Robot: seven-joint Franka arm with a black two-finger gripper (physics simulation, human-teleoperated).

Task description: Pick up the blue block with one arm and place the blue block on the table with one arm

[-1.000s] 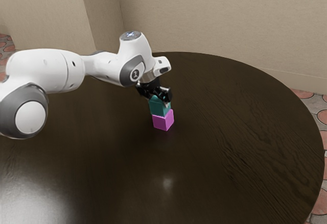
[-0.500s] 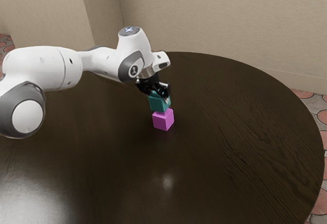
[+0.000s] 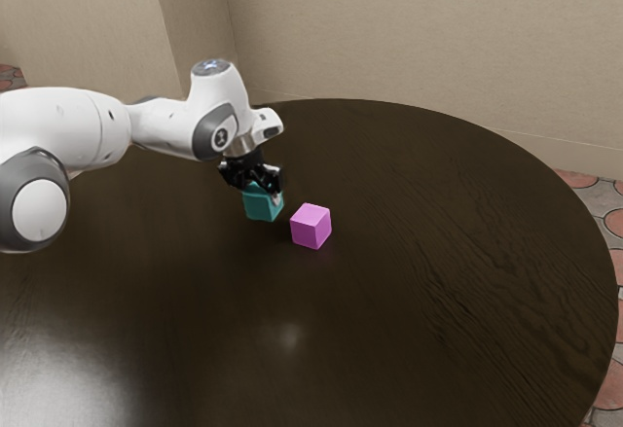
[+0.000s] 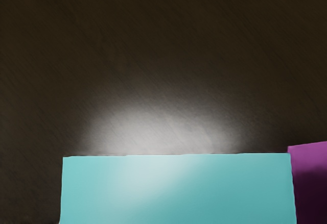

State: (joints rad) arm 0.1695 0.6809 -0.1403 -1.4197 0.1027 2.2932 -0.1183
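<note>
Caught grasping a teal-blue cubic block (image 3: 262,208) in the black two-finger gripper's (image 3: 257,192) jaws, near a magenta cube (image 3: 311,227) on the round, dark wooden table (image 3: 438,262).

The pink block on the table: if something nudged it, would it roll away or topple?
The pink block would probably slide rather than roll, as its faces are flat. It looks unlikely to topple easily, being about as wide as tall. Its crisp, straight edges suggest it is stiff.

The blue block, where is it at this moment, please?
The blue block is held in the gripper, beside the pink block, on the side of it toward the exterior view's left.
</note>
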